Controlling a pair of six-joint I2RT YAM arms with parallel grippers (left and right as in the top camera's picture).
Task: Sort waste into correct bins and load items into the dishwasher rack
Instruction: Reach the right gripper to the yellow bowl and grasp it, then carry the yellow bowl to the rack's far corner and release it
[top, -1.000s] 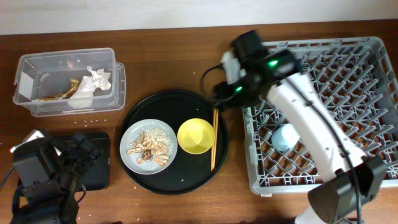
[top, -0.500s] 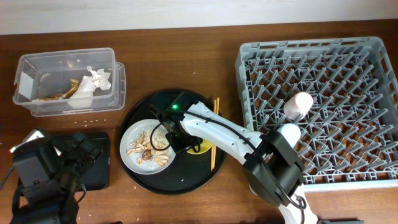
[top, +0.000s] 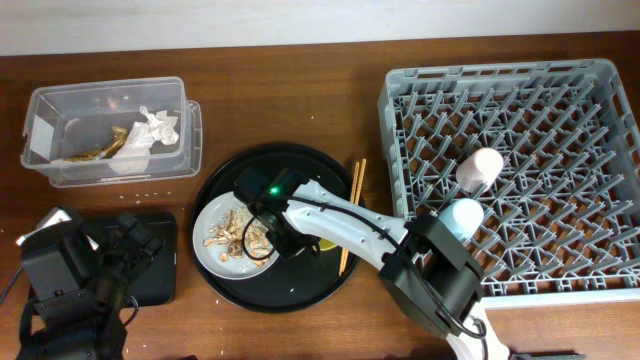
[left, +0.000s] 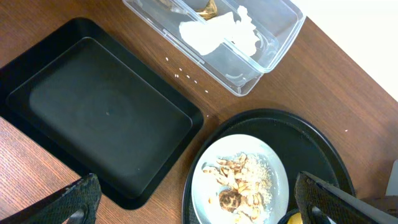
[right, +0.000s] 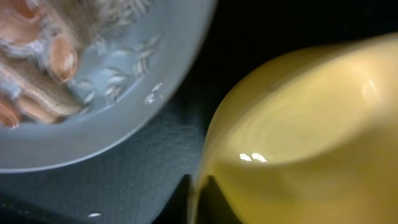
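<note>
— Where's the right gripper (top: 278, 238)?
— Over the round tray (top: 290, 160), close against the yellow bowl (right: 298, 137), which sits at 3 o'clock of the grey plate (right: 143, 118). It grips the bowl's rim.
— And the left gripper (left: 196, 186)?
— Spread wide, holding nothing, above the black rectangular tray (left: 93, 112).

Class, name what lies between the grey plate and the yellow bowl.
A strip of the round black tray separates grey plate and yellow bowl; the right wrist view shows it.
</note>
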